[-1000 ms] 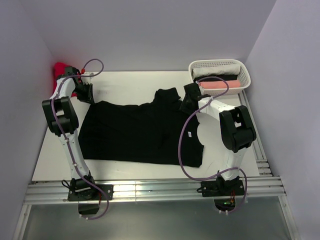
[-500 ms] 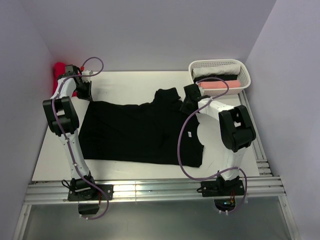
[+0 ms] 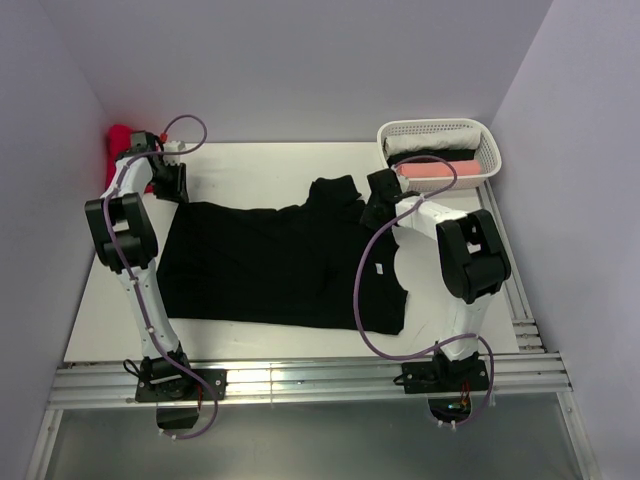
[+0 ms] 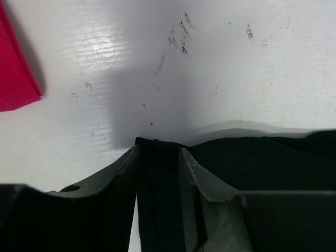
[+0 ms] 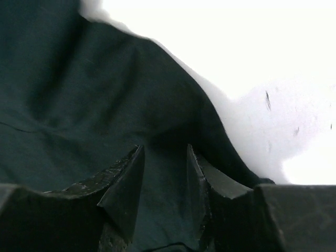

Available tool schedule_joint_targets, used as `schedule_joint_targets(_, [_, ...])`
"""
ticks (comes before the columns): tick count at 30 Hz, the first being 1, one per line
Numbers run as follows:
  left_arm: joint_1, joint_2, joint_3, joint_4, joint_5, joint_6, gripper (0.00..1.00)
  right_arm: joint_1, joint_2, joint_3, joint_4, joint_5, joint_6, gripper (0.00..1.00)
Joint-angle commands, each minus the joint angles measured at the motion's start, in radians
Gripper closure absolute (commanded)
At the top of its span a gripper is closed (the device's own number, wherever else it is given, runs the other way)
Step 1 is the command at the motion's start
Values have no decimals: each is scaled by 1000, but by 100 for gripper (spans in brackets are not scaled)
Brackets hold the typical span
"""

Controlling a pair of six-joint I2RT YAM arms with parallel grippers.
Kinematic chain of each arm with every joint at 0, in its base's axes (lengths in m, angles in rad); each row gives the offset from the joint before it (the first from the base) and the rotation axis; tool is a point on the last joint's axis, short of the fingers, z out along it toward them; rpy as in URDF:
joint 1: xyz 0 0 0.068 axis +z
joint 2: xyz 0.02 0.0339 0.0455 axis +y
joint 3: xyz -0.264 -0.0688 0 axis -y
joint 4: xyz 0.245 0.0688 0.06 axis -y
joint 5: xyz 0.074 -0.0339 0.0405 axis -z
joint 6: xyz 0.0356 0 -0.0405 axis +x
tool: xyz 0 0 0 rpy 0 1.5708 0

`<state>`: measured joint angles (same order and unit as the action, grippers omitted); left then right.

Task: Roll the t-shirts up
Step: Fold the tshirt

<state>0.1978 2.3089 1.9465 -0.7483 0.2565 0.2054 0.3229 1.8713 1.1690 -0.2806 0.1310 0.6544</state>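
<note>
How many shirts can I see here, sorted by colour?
black tee: 1, spread on the table
red tee: 1, far left corner
white tee: 1, in the basket
pink tee: 1, in the basket
Total: 4
A dark bit in the basket is too unclear to count.

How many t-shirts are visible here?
4: black t-shirt spread mid-table, red t-shirt at the far-left corner, white t-shirt and pink t-shirt in the basket. Others may be hidden there.
</note>
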Motion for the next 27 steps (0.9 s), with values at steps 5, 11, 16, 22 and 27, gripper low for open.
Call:
schedule_joint_targets(5, [11,-129,2,63,29,-4,52,1,12,219,-6,41,-71,48])
schedule_joint_targets(11, [15,-100,19,50,0,-12,51,-13,178,457,-46,52,-90,44])
schedule_joint_targets(16, [15,-31,78,9,-11,-4,51,-18,353,671,-92,41,-104,43])
schedule_joint_targets(22, [14,0,98,4,-28,2,50,-31,505,852,-153,12,-114,41])
schedule_joint_targets(27, [14,6,88,6,-31,5,50,-33,574,925,-203,-10,-118,42])
